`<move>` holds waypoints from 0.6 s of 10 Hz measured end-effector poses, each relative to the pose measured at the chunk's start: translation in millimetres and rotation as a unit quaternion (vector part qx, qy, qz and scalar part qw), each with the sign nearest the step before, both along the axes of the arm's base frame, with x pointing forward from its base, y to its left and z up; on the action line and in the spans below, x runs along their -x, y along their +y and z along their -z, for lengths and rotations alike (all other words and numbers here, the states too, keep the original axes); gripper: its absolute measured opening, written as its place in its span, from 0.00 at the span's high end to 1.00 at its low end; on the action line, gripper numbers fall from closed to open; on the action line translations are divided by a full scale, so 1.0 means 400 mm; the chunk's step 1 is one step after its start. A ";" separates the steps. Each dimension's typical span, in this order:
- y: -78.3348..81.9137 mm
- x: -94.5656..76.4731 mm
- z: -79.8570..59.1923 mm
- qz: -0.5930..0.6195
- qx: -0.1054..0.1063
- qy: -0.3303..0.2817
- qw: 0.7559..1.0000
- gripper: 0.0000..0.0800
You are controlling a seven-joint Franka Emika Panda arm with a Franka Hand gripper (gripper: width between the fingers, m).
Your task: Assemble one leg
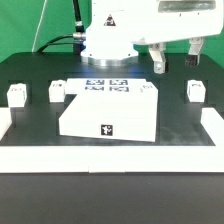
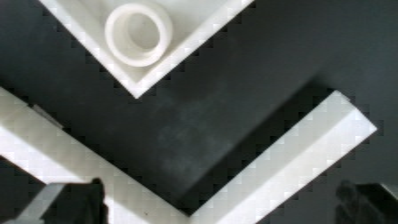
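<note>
Four legs show in the exterior view, small white blocks on the black table: two at the exterior view's left point(image 1: 16, 95) point(image 1: 56, 92), one at its right point(image 1: 195, 90) and one at the tray's back right corner. The large white tray-like piece point(image 1: 108, 112) lies in the middle. My gripper point(image 1: 176, 60) hangs open and empty above the back right, clear of every leg. In the wrist view my gripper point(image 2: 217, 206) has dark fingers point(image 2: 71, 205) set wide apart with nothing between them. Below them lie a white corner with a round hole point(image 2: 139, 30) and a V-shaped white bar point(image 2: 302, 140). No leg shows there.
The marker board point(image 1: 107, 83) lies behind the tray, in front of the robot base point(image 1: 108, 40). A low white wall point(image 1: 110, 160) runs along the front of the table and up both sides. Bare black table lies between the tray and the legs at the left and right.
</note>
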State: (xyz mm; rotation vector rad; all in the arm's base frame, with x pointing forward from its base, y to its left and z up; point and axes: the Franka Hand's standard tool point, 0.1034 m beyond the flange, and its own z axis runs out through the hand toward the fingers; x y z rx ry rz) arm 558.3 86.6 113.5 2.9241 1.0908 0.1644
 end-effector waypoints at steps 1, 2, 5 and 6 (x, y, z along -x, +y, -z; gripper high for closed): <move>0.001 -0.001 0.000 0.001 -0.001 -0.004 1.000 0.19; 0.001 -0.001 0.000 0.002 -0.001 -0.004 1.000 0.19; 0.003 0.000 0.002 0.004 -0.002 -0.004 1.000 0.19; 0.002 0.000 0.002 0.004 -0.002 -0.004 1.000 0.19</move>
